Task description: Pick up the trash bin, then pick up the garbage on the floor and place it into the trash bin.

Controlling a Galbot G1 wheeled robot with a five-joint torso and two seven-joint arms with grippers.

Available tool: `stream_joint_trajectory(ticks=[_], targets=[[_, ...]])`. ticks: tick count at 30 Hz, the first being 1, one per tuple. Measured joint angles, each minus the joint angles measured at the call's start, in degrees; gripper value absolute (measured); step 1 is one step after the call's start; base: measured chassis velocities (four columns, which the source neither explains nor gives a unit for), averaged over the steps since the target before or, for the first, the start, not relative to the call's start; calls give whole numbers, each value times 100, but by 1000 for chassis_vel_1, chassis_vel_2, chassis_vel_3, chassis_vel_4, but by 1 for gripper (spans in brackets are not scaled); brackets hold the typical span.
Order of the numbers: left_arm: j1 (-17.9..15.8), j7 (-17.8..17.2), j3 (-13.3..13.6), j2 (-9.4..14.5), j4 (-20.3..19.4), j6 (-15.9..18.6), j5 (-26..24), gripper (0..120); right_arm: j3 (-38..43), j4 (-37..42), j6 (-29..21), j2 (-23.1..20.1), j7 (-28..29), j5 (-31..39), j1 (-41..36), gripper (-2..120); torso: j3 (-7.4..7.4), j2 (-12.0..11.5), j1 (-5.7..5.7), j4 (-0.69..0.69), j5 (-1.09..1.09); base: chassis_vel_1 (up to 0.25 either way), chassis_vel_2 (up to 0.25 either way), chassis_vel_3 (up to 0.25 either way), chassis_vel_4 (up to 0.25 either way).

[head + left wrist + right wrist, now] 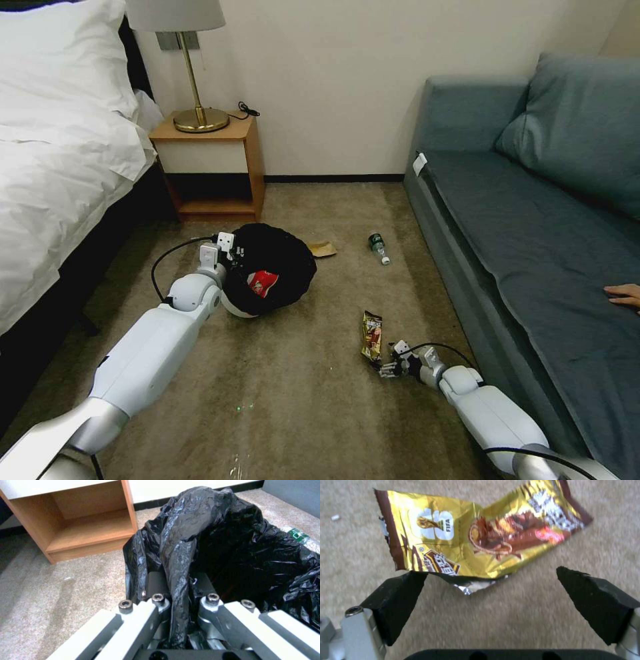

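Observation:
The trash bin (280, 263), white with a crinkled black bag (233, 542), hangs tilted in my left gripper (227, 250), which is shut on its rim and bag. A red-and-white crushed packet (262, 283) lies inside it. My right gripper (387, 369) sits low at the carpet, open, its pads (398, 597) straddling the near edge of the gold-brown snack wrapper (372, 335) (480, 532). Crumpled tan paper (323, 249) lies just behind the bin. A small clear bottle (379, 247) with a green label rests on the carpet farther back.
A wooden nightstand (213, 167) with a brass lamp (197, 100) stands behind the bin, the bed (60, 167) to the left. The grey-blue sofa (533, 233) runs along the right, close to my right arm; a person's hand (623, 295) rests on it.

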Motion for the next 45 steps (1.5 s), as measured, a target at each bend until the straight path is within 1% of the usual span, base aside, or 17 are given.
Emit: stream_joint_trajectory(ticks=[14,21,23,29,30,31,32,33,35,36,39,40,41,42,43,44,45], targets=[[12,-42,24,-77,16,0,19,5,-167,-22,-6,178,106,34,73,99,0,0,0,0,0,0,0,0,0],[6,-44,9,-144,98,-21,38,5,-284,-257,56,341,107,114,212,98,0,0,0,0,0,0,0,0,0],[-8,-35,-11,-178,154,-55,56,5,-339,-418,66,509,107,119,309,98,0,0,0,1,0,0,0,0,0],[-3,1,-42,-154,202,-99,60,5,-358,-751,111,656,95,111,390,98,0,0,0,-1,0,0,0,0,0],[-3,12,-46,-154,213,-106,62,5,-354,-779,112,668,93,112,401,97,0,0,0,0,0,0,0,0,0],[-4,22,-52,-155,226,-111,63,5,-352,-806,112,675,86,114,411,91,0,0,0,1,0,0,0,0,0],[-4,22,-52,-155,226,-111,63,5,-352,-806,112,675,86,114,411,91,0,0,0,1,0,0,0,0,0],[-7,25,-54,-161,246,-120,65,5,-351,-824,112,676,70,119,420,85,0,0,0,1,0,0,0,0,0],[-11,31,-54,-167,256,-127,66,5,-352,-834,112,676,60,126,424,82,0,0,0,0,0,0,0,0,0],[-28,42,-54,-182,282,-133,69,5,-350,-878,112,685,41,140,440,76,0,0,1,0,-1,0,0,0,0],[-33,44,-54,-186,286,-134,69,5,-347,-898,112,690,33,143,447,73,0,0,0,0,-1,0,0,0,0],[-44,50,-53,-191,291,-136,70,5,-333,-934,113,700,19,148,456,62,0,0,0,0,-1,0,0,0,0],[-50,52,-51,-194,291,-139,70,5,-317,-955,114,707,9,150,457,58,0,0,0,0,0,0,0,0,0],[-50,52,-51,-194,291,-139,70,5,-317,-955,114,707,9,150,457,58,0,0,0,0,0,0,0,0,0],[-59,53,-44,-194,291,-143,70,5,-294,-968,114,712,-11,151,454,49,0,0,0,0,0,0,0,0,0],[-60,53,-43,-194,291,-144,69,5,-284,-971,116,712,-22,152,449,44,0,0,0,0,0,0,0,0,0],[-60,53,-43,-194,291,-144,69,5,-284,-971,116,712,-22,152,449,44,0,0,0,0,0,0,0,0,0]])
